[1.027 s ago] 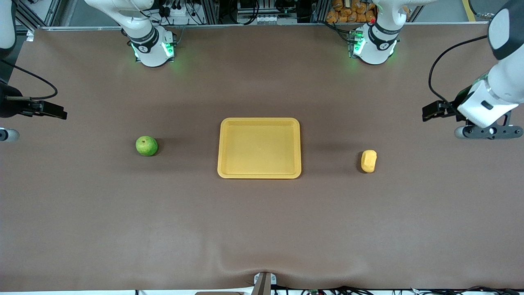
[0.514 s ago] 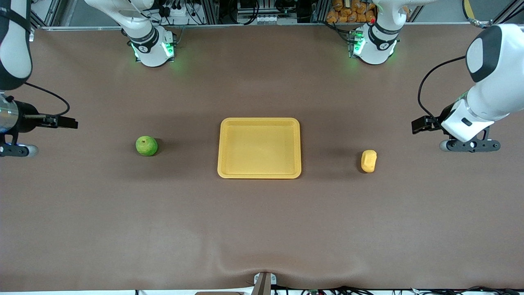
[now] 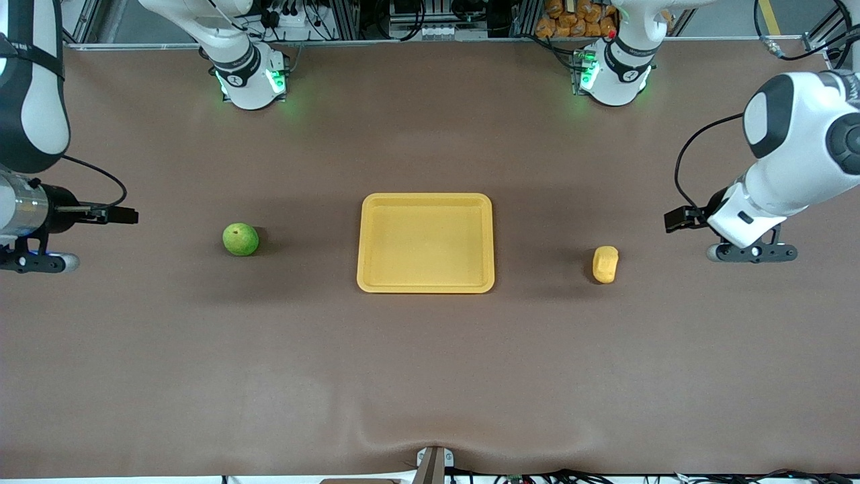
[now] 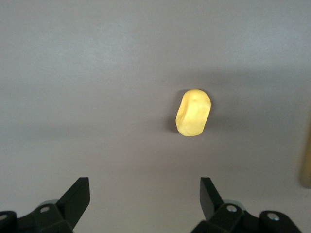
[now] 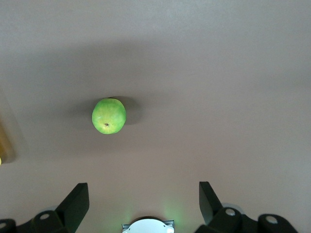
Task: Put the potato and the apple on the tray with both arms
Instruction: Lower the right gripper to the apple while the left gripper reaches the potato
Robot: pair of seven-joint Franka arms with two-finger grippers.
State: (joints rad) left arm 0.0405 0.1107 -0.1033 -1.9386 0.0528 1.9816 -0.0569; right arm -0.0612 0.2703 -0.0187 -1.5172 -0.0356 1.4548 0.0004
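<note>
Nothing is placed yet: the potato (image 3: 605,264) and apple (image 3: 240,239) lie on the table (image 3: 430,376) at either end of the empty tray (image 3: 426,199), each under an approaching wide-open claw, left claw (image 4: 145,194) and right claw (image 5: 144,196).

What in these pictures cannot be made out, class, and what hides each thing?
- Part of the right arm: in the front view, the edge cuts it off.
- Tray: in the left wrist view, only a sliver shows at the edge.
- Underside of the potato and apple: hidden against the table.
</note>
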